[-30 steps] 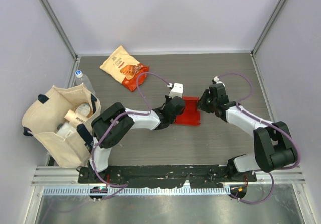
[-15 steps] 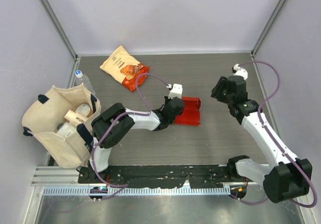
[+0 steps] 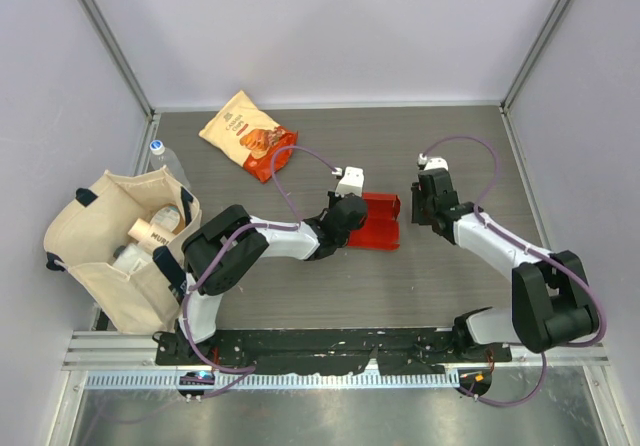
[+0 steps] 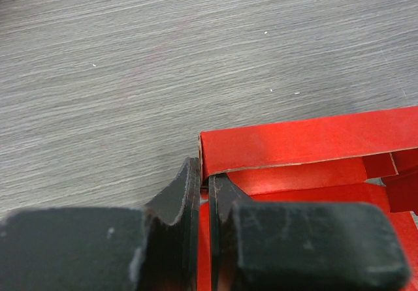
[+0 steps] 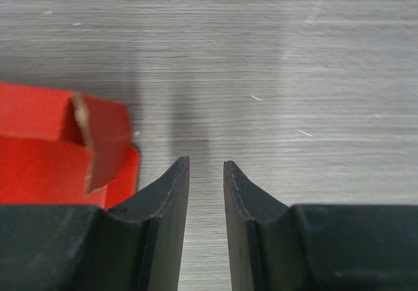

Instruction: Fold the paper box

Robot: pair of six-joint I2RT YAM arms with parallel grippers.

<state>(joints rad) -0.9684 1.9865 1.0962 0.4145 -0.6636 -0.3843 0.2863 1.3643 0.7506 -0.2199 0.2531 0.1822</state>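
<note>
Holding the paper box [image 4: 300,137] wall tight between the left gripper [image 4: 204,173] fingers. After swinging away, back with the right gripper [image 5: 204,164], slightly parted and empty, red flap [image 5: 104,141] just left of its fingertips. Probably ready to fold this flap.

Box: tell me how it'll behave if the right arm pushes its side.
Probably floppy: the box is thin card, its wall edge paper-thin where the left fingers pinch it. Likely light, so a push would bend it around that pinch rather than slide it. The loose flap nearest the right fingers would probably buckle first.
</note>
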